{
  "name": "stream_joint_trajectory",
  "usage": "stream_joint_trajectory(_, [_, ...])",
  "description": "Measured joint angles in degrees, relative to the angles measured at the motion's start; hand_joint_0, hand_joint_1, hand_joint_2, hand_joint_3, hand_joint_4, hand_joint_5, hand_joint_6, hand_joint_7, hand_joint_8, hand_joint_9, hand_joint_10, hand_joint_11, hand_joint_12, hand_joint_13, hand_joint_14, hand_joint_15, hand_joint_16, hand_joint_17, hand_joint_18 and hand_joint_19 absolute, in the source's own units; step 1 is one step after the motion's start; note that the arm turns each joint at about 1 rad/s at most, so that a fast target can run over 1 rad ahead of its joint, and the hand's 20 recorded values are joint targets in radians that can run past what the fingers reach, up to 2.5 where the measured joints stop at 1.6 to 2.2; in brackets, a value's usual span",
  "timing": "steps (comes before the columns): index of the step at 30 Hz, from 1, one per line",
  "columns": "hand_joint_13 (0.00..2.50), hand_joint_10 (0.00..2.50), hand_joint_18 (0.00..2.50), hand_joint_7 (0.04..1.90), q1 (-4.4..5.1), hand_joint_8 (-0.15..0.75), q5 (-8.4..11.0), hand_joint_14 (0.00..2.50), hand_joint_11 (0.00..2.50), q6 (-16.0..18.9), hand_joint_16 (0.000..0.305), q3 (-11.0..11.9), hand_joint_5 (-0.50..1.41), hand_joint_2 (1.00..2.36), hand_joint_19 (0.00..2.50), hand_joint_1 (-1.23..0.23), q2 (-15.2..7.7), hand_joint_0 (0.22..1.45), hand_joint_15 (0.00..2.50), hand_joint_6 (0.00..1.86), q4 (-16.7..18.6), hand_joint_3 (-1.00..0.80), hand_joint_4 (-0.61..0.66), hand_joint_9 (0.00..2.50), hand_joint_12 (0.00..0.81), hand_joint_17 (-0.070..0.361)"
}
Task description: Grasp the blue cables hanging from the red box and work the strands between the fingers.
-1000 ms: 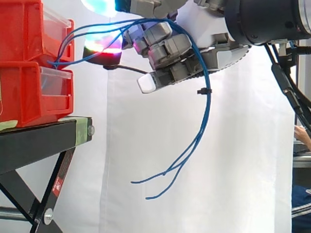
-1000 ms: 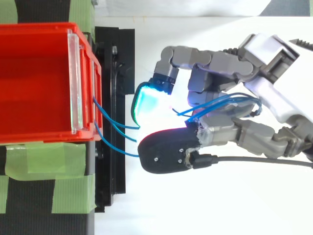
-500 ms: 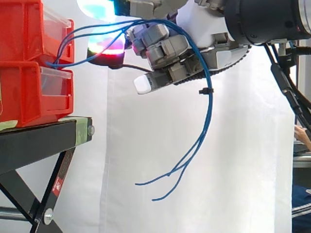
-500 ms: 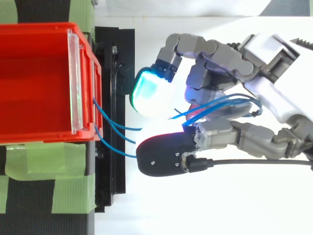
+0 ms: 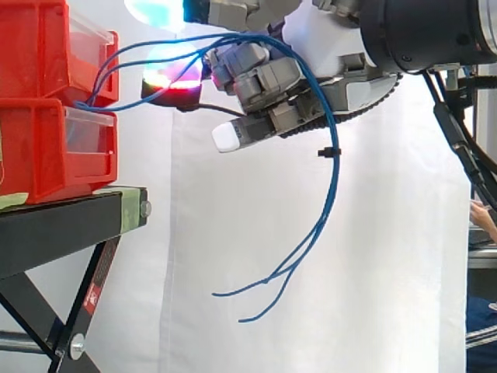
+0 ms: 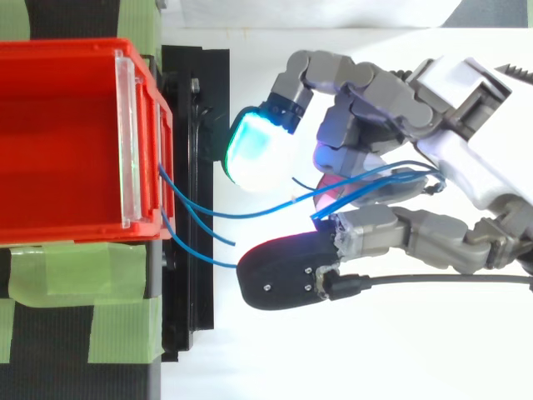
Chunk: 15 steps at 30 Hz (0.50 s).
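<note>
Three thin blue cables (image 5: 334, 179) leave the front of the stacked red bins (image 5: 46, 140) and arc right, high above the stand. They pass between the curled fingers of the hand (image 5: 272, 85) and drop behind it, their loose ends dangling low. A small black tie (image 5: 329, 151) binds the hanging strands. From above, the blue cables (image 6: 250, 214) span the gap from the red bin (image 6: 75, 50) to the hand (image 6: 391, 225), running between a green-glowing fingertip (image 6: 254, 150) and a dark, red-lit one (image 6: 287, 275). The hand is partly open round the strands.
The bins rest on a black stand (image 5: 62, 225) with angled legs, strapped with green tape (image 6: 75, 275). A white curtain hangs behind. A person's arm (image 5: 483, 214) shows at the far right edge, away from the work.
The fingers have shifted slightly round the strands: the green-tipped finger moved away from the dark one, baring more of one strand between bin and hand. The dangling ends swung a little.
</note>
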Motion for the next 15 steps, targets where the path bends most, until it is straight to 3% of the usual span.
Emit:
stream_joint_trajectory(6, [0.79, 2.5, 1.07, 1.33, 0.09, 0.501, 0.0, 2.5, 2.5, -1.03, 0.068, -0.02, -0.03, 1.01, 0.57, -0.81, -0.01, 0.82, 1.68, 0.41, -0.79, -0.72, 0.3, 0.27, 0.579, 0.152])
stream_joint_trajectory(15, [0.79, 2.5, 1.06, 1.32, 0.54, 0.503, 0.0, 2.5, 2.5, -1.51, 0.067, -0.01, -0.04, 1.01, 0.56, -0.81, -0.03, 0.83, 1.65, 0.41, -1.91, -0.79, 0.3, 0.27, 0.579, 0.15])
